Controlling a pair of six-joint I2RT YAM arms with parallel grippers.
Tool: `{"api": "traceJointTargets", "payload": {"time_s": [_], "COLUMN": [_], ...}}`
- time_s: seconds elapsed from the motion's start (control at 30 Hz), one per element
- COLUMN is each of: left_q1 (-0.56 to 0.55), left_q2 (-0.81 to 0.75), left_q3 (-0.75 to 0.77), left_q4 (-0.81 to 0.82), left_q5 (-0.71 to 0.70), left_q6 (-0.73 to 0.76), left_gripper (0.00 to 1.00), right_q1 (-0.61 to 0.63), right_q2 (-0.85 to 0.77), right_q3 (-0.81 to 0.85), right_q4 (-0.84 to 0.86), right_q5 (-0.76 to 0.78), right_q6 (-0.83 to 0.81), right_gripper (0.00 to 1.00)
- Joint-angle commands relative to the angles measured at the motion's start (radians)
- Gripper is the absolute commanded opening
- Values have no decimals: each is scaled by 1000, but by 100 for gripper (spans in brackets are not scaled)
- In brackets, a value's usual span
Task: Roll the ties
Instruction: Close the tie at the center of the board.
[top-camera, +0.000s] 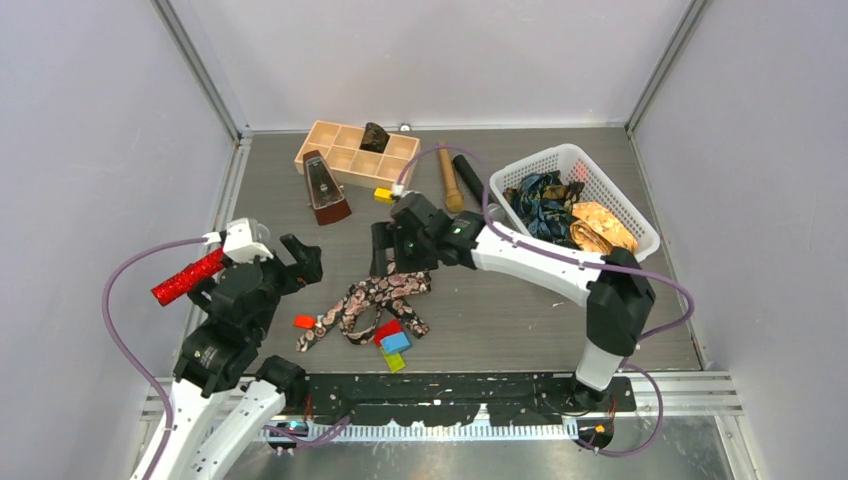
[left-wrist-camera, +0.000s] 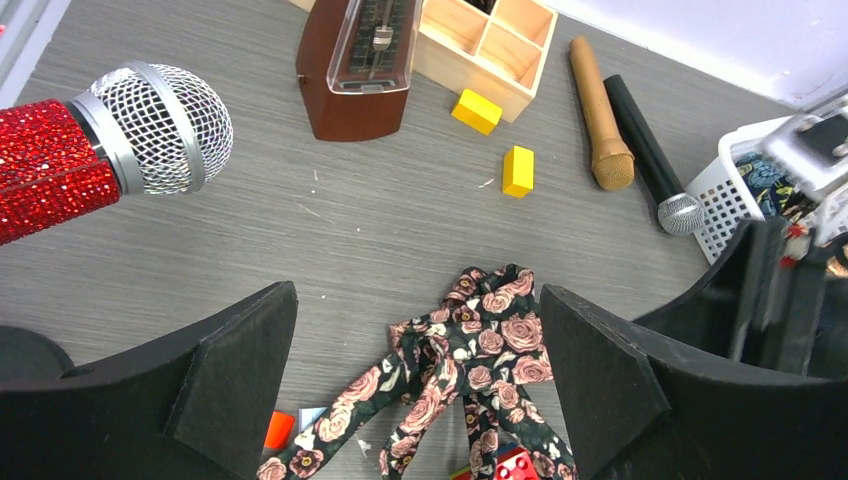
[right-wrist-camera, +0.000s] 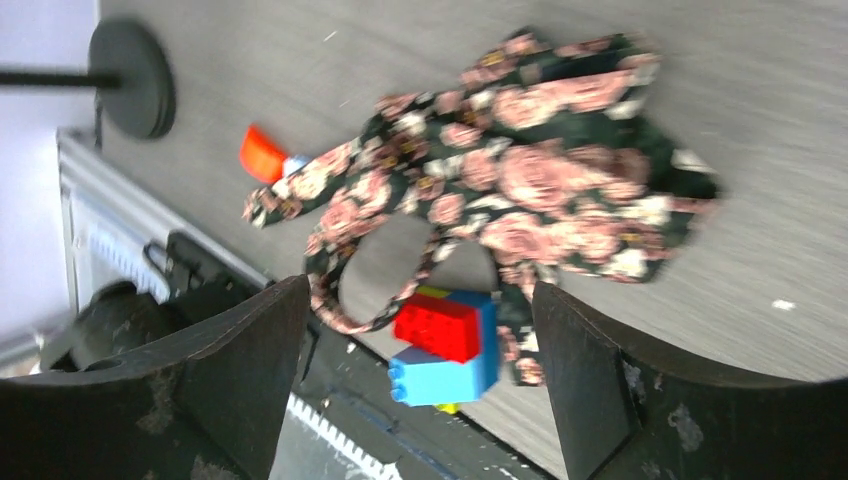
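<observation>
A black tie with pink roses lies loosely bunched in the middle of the table, its tails trailing toward the near edge. My right gripper hovers open over its far end, and in the right wrist view the tie lies beyond the right gripper, which holds nothing. My left gripper stands open to the left of the tie. In the left wrist view the tie lies between and beyond the wide-apart jaws of the left gripper, untouched. A blue-teal tie and a golden-orange tie sit crumpled in the white basket.
Stacked red, blue and yellow blocks lie against the tie's near tails, with an orange block to their left. A red glittery microphone is by the left arm. Behind are a metronome, a wooden tray holding a dark bundle, and two microphones.
</observation>
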Motion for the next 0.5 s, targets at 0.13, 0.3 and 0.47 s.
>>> {"api": "traceJointTargets", "payload": {"time_s": [0.13, 0.3, 0.47], "left_q1": [5, 5, 5], "left_q2": [57, 142, 275], "left_q3": [-5, -22, -49], "left_q4": [80, 102, 75], "left_q5": [62, 114, 112], "left_q6": [3, -30, -114], "left_gripper": [94, 95, 95], "right_q1": [-172, -210, -214], "right_q2": [-157, -153, -167], "right_q3": [-210, -290, -326], "right_q4": [43, 92, 135], "right_q5": [102, 65, 56], "right_q6": [167, 200, 216], "right_gripper": [88, 89, 89]}}
